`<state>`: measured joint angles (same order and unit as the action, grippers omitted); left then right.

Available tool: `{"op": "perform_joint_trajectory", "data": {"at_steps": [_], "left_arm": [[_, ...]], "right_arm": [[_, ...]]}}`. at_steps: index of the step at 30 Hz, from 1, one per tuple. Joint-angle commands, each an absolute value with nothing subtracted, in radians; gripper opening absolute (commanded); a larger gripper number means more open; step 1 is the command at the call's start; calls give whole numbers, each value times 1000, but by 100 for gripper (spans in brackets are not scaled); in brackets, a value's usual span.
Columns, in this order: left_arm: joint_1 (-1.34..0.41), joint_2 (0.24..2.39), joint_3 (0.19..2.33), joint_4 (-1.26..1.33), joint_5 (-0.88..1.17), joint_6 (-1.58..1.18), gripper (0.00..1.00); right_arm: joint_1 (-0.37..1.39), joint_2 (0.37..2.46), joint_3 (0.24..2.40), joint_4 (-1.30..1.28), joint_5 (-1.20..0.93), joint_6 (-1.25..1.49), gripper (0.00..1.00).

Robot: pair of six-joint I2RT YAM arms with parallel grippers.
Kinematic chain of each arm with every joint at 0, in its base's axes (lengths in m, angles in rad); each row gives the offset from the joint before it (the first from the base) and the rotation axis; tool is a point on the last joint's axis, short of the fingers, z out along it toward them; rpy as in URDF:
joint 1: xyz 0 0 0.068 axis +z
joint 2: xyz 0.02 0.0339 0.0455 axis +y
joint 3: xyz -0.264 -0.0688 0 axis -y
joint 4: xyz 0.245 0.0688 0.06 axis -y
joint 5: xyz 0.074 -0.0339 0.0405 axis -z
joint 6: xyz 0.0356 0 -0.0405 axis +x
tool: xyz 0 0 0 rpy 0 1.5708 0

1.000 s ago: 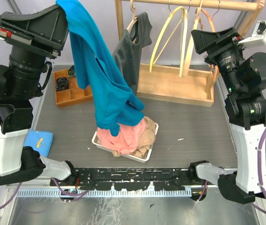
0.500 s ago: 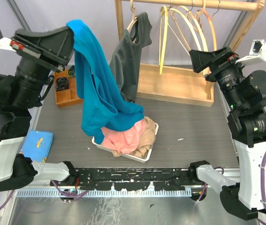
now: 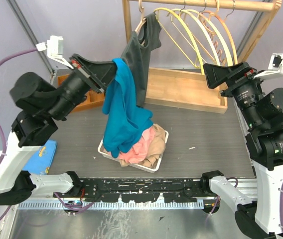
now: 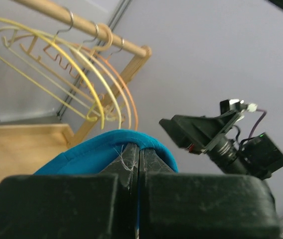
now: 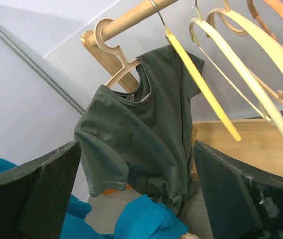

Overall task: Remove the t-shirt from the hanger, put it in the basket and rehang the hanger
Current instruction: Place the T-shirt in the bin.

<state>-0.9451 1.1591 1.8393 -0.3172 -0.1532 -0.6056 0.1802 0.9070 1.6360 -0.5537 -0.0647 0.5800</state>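
My left gripper [image 3: 112,67] is shut on a blue t-shirt [image 3: 124,114], which hangs free of any hanger down onto the clothes in the white tray [image 3: 153,168]. In the left wrist view the jaws [image 4: 139,147] are closed with blue cloth [image 4: 91,152] folded over their tips. A dark grey t-shirt [image 3: 139,59] still hangs on a pale hanger [image 3: 141,22] at the rail's left end; the right wrist view shows it too [image 5: 141,134]. My right gripper [image 3: 209,74] is open and empty, raised at the right and facing the grey t-shirt [image 5: 136,144].
Several empty yellow and orange hangers [image 3: 191,35] hang tilted on the wooden rail [image 3: 206,4]. The rack's wooden base [image 3: 181,89] stands at the back. Pink and beige clothes [image 3: 141,144] fill the tray. A wooden compartment box [image 3: 89,99] and a blue pad [image 3: 44,152] lie at the left.
My left arm has swung down and to the right, carrying the blue t-shirt lower over the tray. The empty hangers have swung to the right. The right arm has dropped slightly.
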Motion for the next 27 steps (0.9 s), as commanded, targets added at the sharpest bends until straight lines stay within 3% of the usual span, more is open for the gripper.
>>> {"op": "perform_joint_trajectory", "data": {"at_steps": [1, 11, 27], "left_arm": [[-945, 1138, 1736, -314, -108, -615, 0], [-981, 1059, 1446, -388, -163, -553, 0], [-1065, 1038, 1291, -816, -389, -612, 0]], "right_arm": [[178, 878, 1624, -522, -90, 557, 100], [178, 852, 1599, -534, -111, 578, 100], [177, 910, 1615, -520, -157, 598, 100]]}}
